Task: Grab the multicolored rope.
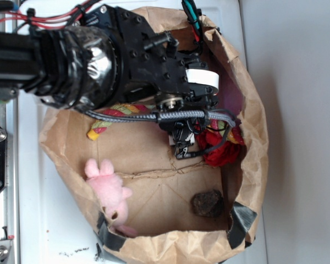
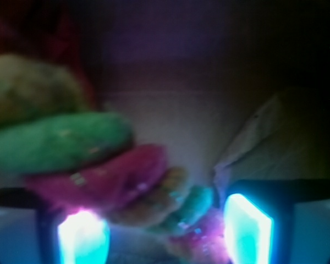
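rope: multicolored rope (image 2: 71, 143) lies between the 2 lit pads (image 2: 247, 231)
gripper (image 1: 182, 147): open, holding nothing
tip: centre a strand, then close fully

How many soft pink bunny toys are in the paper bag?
1. The pink plush bunny lies at the bag's lower-left edge in the exterior view, away from the gripper. The robot arm covers part of the bag, so another could be hidden.
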Available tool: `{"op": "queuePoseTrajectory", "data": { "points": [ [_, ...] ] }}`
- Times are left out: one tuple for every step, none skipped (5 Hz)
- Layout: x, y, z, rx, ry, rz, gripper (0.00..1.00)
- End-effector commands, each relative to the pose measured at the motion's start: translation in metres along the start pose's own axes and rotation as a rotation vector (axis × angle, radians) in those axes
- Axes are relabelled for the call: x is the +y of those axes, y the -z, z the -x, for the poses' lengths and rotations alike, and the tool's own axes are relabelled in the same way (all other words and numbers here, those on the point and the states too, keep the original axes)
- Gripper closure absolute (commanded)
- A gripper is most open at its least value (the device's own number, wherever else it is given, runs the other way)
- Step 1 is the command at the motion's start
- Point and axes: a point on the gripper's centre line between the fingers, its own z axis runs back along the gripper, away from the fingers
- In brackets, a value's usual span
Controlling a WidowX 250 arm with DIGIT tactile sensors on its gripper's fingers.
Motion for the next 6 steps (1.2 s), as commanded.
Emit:
{"op": "queuePoseTrajectory", "data": {
  "points": [
    [0.002, -0.01, -0.011, -0.054, -0.007, -0.022, 1.0],
    [0.004, -0.015, -0.01, -0.051, -0.023, -0.02, 1.0],
    [0.009, -0.033, -0.007, -0.023, -0.042, 0.0, 1.0],
    [0.01, -0.052, -0.005, 0.011, -0.046, 0.029, 1.0],
    [0.008, -0.072, -0.003, 0.041, -0.054, 0.052, 1.0],
    [0.005, -0.097, -0.004, 0.079, -0.06, 0.091, 1.0]
  ]
}}
